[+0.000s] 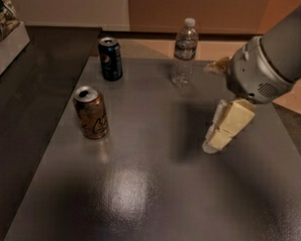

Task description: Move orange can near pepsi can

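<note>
The orange can (91, 113), coppery brown with dark cursive lettering and a silver top, stands upright at the left of the grey table (153, 192). The pepsi can (110, 59), dark navy with a silver top, stands upright at the table's far left, behind the orange can and apart from it. My gripper (215, 139) hangs from the arm at the right, above the table's right half, well to the right of both cans and holding nothing.
A clear plastic water bottle (185, 53) stands upright at the table's far edge, right of the pepsi can. A white box (9, 35) sits at the far left on a dark counter. The table's edges run left and right.
</note>
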`<state>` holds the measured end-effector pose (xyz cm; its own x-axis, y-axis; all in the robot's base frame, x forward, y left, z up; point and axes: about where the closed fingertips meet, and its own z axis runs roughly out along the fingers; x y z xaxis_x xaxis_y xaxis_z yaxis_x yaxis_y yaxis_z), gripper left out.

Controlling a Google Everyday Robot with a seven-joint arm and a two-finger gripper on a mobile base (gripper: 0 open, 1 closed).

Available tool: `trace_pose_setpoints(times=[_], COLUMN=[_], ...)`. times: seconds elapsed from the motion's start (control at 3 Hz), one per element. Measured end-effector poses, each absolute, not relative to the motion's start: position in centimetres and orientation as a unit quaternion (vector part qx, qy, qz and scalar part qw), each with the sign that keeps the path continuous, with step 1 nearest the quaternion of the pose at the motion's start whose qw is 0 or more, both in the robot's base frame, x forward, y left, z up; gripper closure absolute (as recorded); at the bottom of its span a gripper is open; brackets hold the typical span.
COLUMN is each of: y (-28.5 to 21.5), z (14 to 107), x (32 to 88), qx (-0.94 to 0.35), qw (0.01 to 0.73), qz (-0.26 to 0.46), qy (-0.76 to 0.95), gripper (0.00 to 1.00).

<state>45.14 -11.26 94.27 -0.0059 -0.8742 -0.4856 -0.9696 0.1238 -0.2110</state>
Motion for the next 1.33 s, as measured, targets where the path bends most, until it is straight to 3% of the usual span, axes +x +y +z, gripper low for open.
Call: trace_pose_setpoints(times=[1.33], y=[2.0], z=[89.3], x=[49.2], qx=[-0.631], qw=[0.330], qz=[0.236], qy=[0.661], gripper=[0.00])
